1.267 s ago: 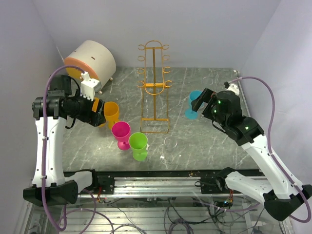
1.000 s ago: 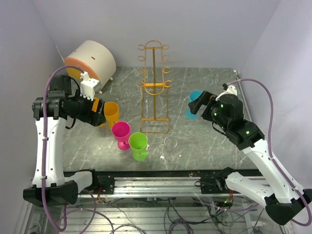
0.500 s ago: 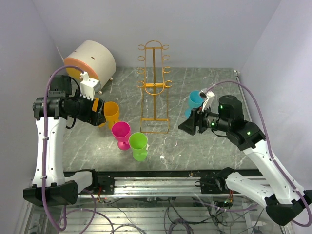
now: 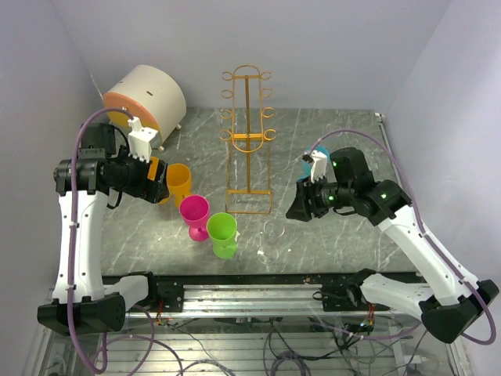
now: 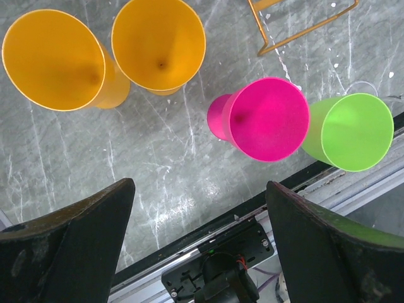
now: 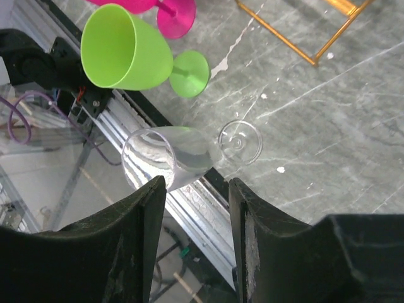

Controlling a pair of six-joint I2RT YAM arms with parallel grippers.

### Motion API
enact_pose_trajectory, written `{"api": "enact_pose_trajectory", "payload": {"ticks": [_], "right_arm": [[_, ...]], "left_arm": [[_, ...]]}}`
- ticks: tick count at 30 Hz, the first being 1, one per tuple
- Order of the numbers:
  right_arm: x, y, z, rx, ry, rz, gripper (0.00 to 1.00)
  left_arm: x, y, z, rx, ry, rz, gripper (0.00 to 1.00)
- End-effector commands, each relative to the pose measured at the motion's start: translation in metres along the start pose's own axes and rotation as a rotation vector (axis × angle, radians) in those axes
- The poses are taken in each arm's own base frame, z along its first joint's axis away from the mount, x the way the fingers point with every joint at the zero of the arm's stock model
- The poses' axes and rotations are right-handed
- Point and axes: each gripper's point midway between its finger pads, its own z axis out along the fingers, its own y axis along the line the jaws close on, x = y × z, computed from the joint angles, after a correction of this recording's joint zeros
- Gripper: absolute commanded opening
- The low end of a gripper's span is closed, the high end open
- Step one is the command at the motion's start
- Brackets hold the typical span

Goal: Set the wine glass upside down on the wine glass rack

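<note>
A clear wine glass [image 4: 271,237] stands upright near the table's front edge, right of the green one. The right wrist view shows its bowl [image 6: 165,159] and round foot [image 6: 240,140] just ahead of my fingertips. My right gripper [image 4: 297,205] hovers to the right of this glass, jaws partly narrowed and still apart, nothing between them [image 6: 197,189]. The orange-gold wire wine glass rack [image 4: 248,141] stands upright mid-table, with its hooks bare. Over at the left, my left gripper [image 4: 156,180] is wide open [image 5: 199,186] above the coloured glasses and holds nothing.
Two orange glasses [image 5: 158,44], a pink one [image 4: 194,213] and a green one [image 4: 223,233] stand left of the rack's base. A blue glass [image 4: 306,160] is partly hidden behind my right arm. A cream drum [image 4: 145,98] sits at the back left.
My right arm has swung from beside the blue glass down and left toward the clear glass, and its jaws have narrowed. The left arm has stayed put.
</note>
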Motion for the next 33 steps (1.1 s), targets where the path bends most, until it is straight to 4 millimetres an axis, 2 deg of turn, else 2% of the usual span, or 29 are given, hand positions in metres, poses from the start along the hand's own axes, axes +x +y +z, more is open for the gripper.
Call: {"api": "enact_pose_trajectory", "payload": {"ticks": [1,6,18,29,31,33], "right_arm": [[0.001,0.013,-0.002,-0.010,0.042,-0.013,0.45],[0.006,0.016,0.009,0.044,0.081,-0.037,0.46],[0.027,0.013,0.030,0.144,0.190,-0.044,0.44],[0.039,0.009,0.036,0.307,0.248,-0.040,0.27],[0.044,0.006,0.038,0.346,0.273,-0.041,0.18],[0.047,0.007,0.038,0.373,0.289,-0.046,0.01]], "left_arm": [[-0.005,0.004,-0.002,-0.036,-0.034,0.005,0.97],[-0.005,0.006,-0.002,-0.053,-0.037,0.003,1.00],[-0.005,0.003,-0.002,-0.041,-0.052,0.010,0.99],[-0.002,0.005,0.002,-0.044,-0.056,0.026,1.00],[-0.001,0.006,0.003,-0.048,-0.053,0.030,1.00],[0.000,0.006,0.004,-0.048,-0.052,0.034,1.00]]}}
